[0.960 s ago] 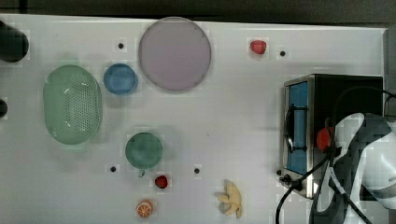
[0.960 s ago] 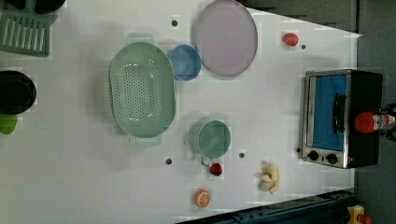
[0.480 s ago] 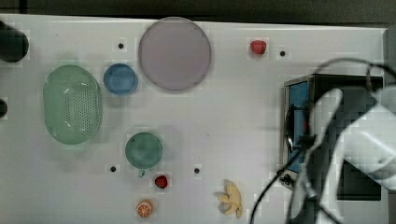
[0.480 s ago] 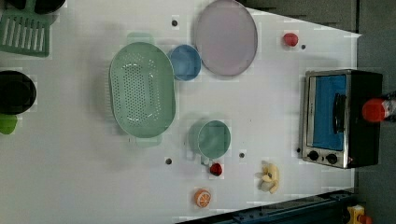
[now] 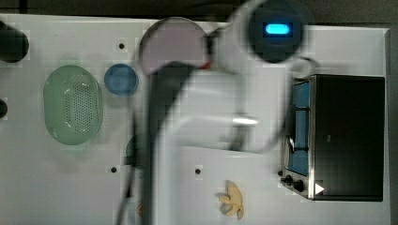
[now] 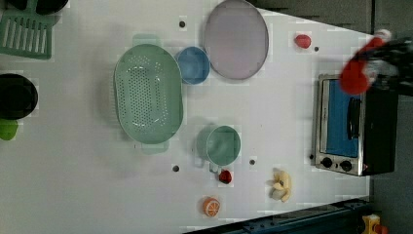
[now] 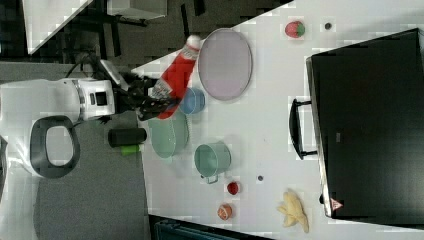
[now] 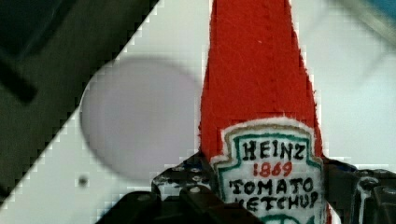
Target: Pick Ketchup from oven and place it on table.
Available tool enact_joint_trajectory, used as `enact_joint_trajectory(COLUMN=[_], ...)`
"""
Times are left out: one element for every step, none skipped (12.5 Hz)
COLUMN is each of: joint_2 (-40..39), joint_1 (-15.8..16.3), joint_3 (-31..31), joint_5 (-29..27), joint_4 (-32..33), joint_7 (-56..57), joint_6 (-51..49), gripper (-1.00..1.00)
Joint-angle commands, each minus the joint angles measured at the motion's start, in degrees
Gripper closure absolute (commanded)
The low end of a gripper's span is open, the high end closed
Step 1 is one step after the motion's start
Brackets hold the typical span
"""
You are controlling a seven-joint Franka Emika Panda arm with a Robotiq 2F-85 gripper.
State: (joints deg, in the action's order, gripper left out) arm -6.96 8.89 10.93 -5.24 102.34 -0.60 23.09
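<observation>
End effector (image 7: pixel 152 102) pinching the tilted Ketchup (image 7: pixel 175 77), aloft above the table (image 7: pixel 270 125).

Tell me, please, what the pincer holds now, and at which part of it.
The pincer holds the Ketchup bottle. Its fingers clamp the labelled lower body from both sides, and the tapering red neck points away from them.

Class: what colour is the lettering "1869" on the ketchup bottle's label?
Red, on the white label of the ketchup bottle; clearest in the wrist view.
</observation>
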Motion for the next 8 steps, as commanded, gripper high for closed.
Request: enact_joint_trajectory(joint_2=[-1.38,-1.38,-1.40,-1.41,-1.51,-1.68,-2.18,-3.00], joint_1=[0.53,0.52,0.51,0.47,0.39,0.27,0.13,0.09], joint_3=[-1.02,-0.97,-0.81,-0.69,-0.58,-0.47,-0.13,0.35], joint_5=[-0.25,0.12,0.58,0.94,1.03,1.13,1.22,1.22], joint_4=[7.40,10.45,13.14,15.98,19.75,21.87,23.83,25.29], joint_7=[-1.94,-1.94,-1.93,-1.94,-1.94,-1.94,-1.94,-1.94], joint_6=[0.62,3.76,6.67,9.58,13.64,16.20,18.03,19.17], gripper=[-0.23,-0.23,-0.23,-0.23,-0.23,-0.23,-0.23,-0.23])
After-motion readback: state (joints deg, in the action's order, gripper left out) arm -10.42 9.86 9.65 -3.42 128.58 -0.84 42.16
